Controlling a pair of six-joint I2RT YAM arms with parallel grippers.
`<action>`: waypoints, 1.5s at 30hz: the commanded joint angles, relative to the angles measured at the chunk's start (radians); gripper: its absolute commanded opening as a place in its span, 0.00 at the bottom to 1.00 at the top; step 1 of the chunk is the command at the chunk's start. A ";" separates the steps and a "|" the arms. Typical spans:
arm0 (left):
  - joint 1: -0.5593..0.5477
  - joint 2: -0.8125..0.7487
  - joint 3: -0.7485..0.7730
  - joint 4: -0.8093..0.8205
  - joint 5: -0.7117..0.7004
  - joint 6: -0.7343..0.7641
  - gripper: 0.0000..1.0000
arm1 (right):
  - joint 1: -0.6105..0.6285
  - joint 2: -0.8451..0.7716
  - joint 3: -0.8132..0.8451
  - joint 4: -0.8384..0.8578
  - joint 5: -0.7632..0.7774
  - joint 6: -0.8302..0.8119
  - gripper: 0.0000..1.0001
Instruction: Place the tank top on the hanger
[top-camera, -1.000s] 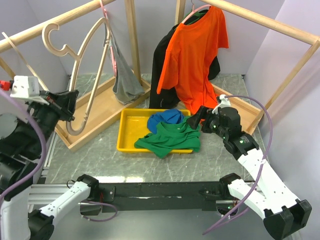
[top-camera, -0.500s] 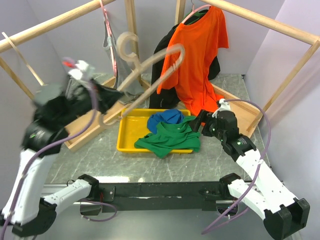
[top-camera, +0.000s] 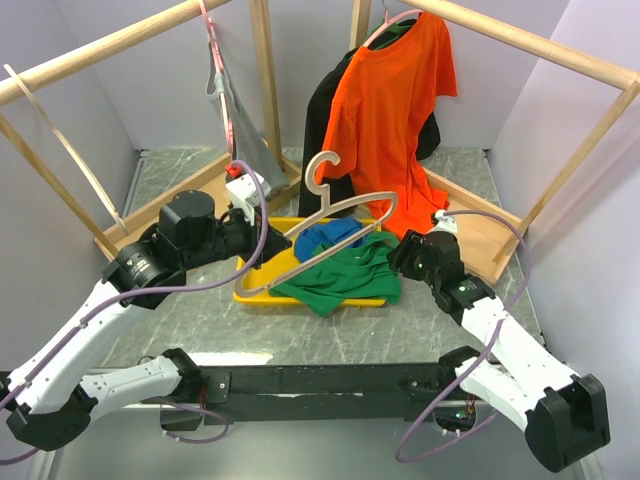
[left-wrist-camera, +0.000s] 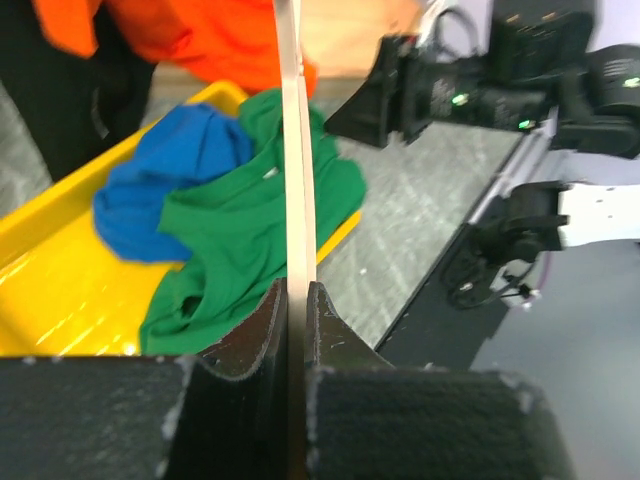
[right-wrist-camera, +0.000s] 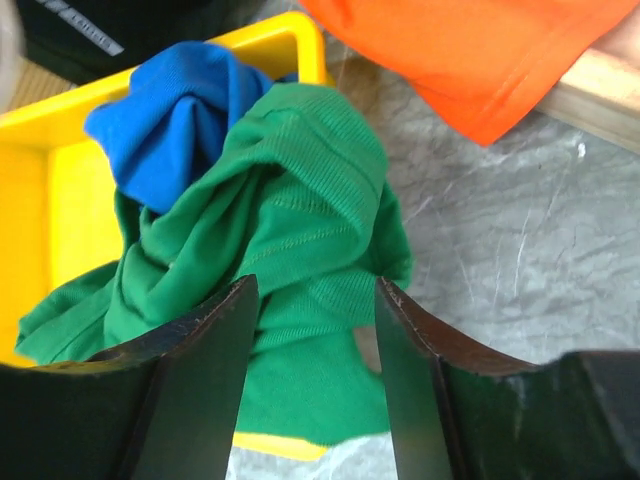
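Left end effector (left-wrist-camera: 290, 305): clamped tight on the hanger (top-camera: 345, 208), pinching one end of its thin wooden bar, so the free end reaches out above the yellow tray (top-camera: 243, 272).
Right end effector (right-wrist-camera: 312, 300): jaws partway apart, held above a bunched fold of the tank top (right-wrist-camera: 300, 220). Nothing is pinched that I can see (the fabric lies below the fingertips).
Tank top: crumpled at the right end of the yellow tray, spilling over the rim onto the table (top-camera: 180, 310), with the blue garment (top-camera: 330, 237) tucked against it.
Why this setup: gripping one end leaves the other free to thread through an opening in the top, and the right side is placed to lift cloth.
Next, I'd judge: grip that fold and raise it toward the hanger.
Risk: dragging the blue garment along.
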 joint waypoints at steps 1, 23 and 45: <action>-0.013 -0.030 -0.010 -0.023 -0.093 0.022 0.01 | -0.009 0.018 -0.025 0.162 0.049 0.030 0.57; -0.024 -0.102 -0.116 -0.062 0.045 -0.009 0.02 | -0.040 0.205 -0.042 0.307 0.088 0.068 0.42; -0.044 -0.113 -0.174 0.056 -0.088 0.023 0.03 | -0.014 0.121 0.265 -0.107 0.067 0.011 0.00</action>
